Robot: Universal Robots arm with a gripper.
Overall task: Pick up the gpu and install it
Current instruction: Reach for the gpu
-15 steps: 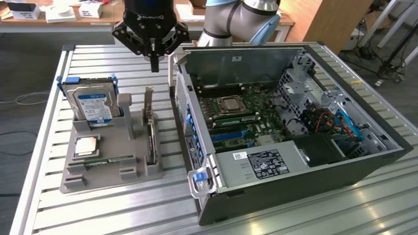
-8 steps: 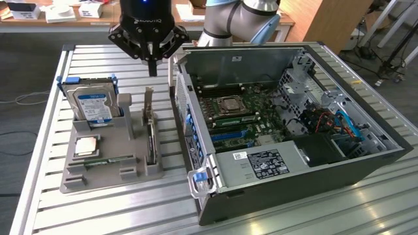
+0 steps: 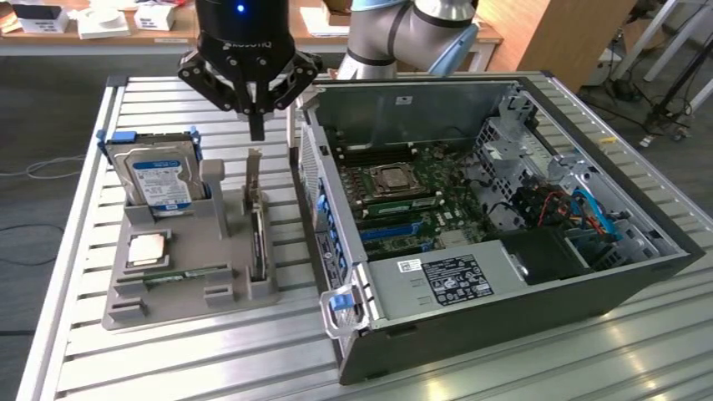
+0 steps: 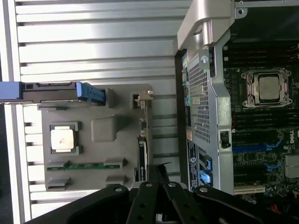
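Black multi-link hand [image 3: 257, 129] [image 4: 159, 171] on the grey robot arm [image 3: 407, 33]: fingertips pressed together, clamped on nothing. Hanging point-down just above the thin flat green circuit-board gpu [image 3: 257, 230] [image 4: 142, 144], close to its top edge but not touching.

Gpu with black cooler on one face and silver metal end bracket at its far end. Standing on edge in a slot of the grey moulded plastic parts holder [image 3: 179, 305] [image 4: 107, 128]. Not lifted, not in the case.

Same holder, toward the exterior view's left of the gpu:
- silver hard drive with blue-white label [image 3: 159, 180] [image 4: 51, 91], upright in a blue-tabbed carrier at the far left corner;
- square metal-lidded processor chip [image 3: 147, 249] [image 4: 63, 139], flat in its recess, nearer;
- narrow green memory stick [image 3: 179, 274] [image 4: 81, 164], standing on its long edge, nearer again.

Just beside the holder, on the exterior view's right: open black tower computer case [image 3: 502, 330] [image 4: 208, 93], lying on its side, interior facing up. Inside:
- green motherboard [image 3: 429, 188] [image 4: 261, 126] with a silver processor socket toward the far side;
- blue expansion slots [image 3: 385, 234] [image 4: 250, 148] nearer on the board;
- grey power supply with white label [image 3: 446, 280] along the near wall;
- red and blue cables [image 3: 579, 213] toward the right end.

Holder and case both resting on the slatted aluminium desk [image 3: 167, 359] [image 4: 93, 42].
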